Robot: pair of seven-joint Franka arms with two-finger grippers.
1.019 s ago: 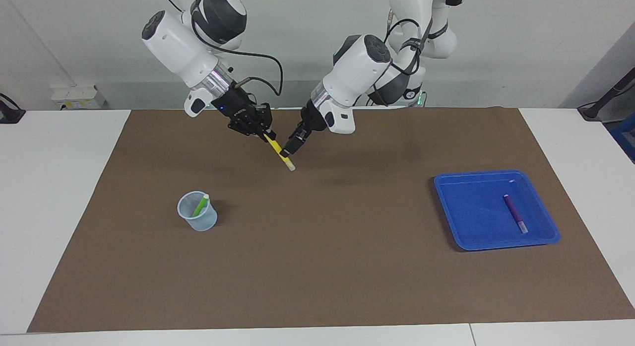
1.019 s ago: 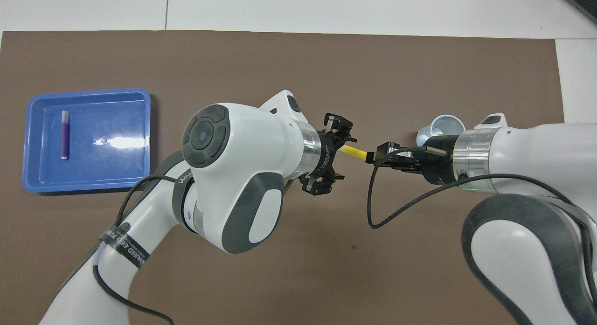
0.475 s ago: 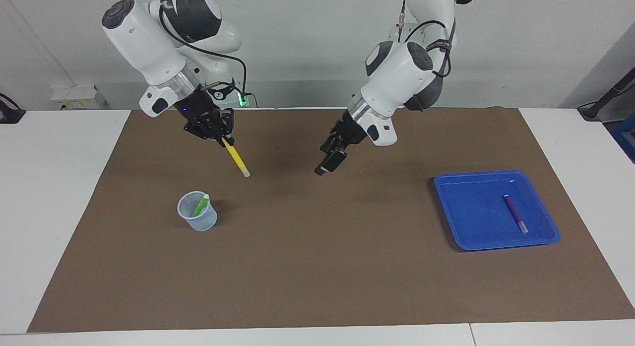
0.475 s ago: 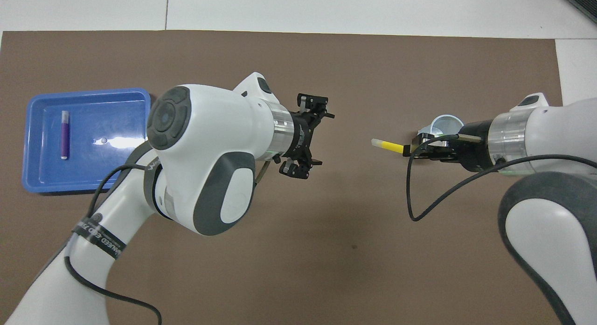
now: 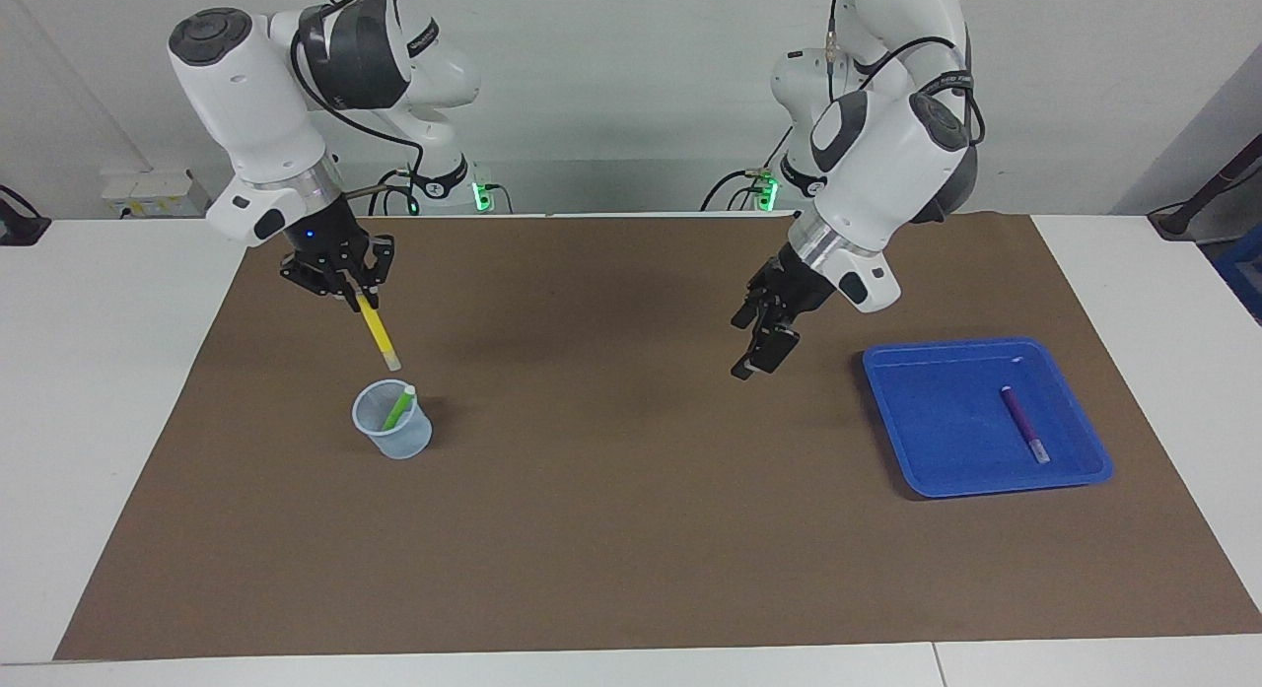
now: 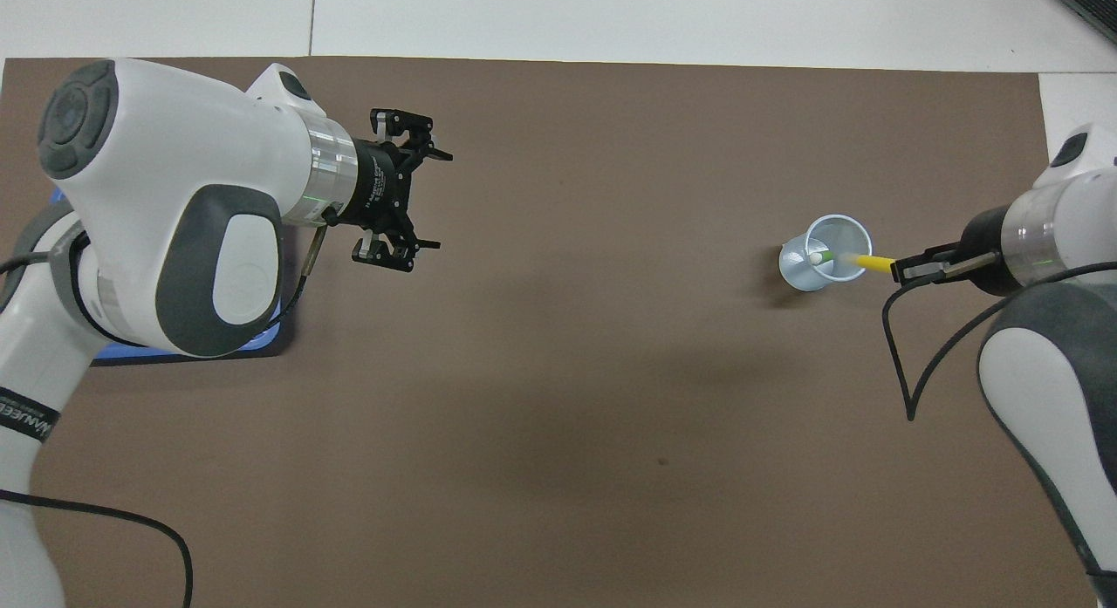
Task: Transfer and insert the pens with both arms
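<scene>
My right gripper (image 5: 353, 293) is shut on the upper end of the yellow pen (image 5: 378, 332), which hangs tilted with its pale cap end down, just above the rim of a clear plastic cup (image 5: 394, 433). The green pen (image 5: 398, 407) leans inside that cup. In the overhead view the right gripper (image 6: 907, 268) holds the yellow pen (image 6: 866, 261) over the cup (image 6: 803, 272), with the green pen (image 6: 818, 258) in it. My left gripper (image 5: 755, 340) is open and empty above the mat beside the blue tray (image 5: 917, 441); it also shows in the overhead view (image 6: 432, 198). The purple pen (image 5: 1023, 426) lies in the tray.
A brown mat (image 5: 631, 529) covers most of the white table. In the overhead view the left arm hides nearly all of the tray (image 6: 262, 339) and the purple pen. Small arm bases with green lights (image 5: 481, 196) stand at the robots' edge.
The yellow pen passed from both grippers to the right one alone. The right gripper carried it over the cup. The left gripper opened and drew back toward the blue tray.
</scene>
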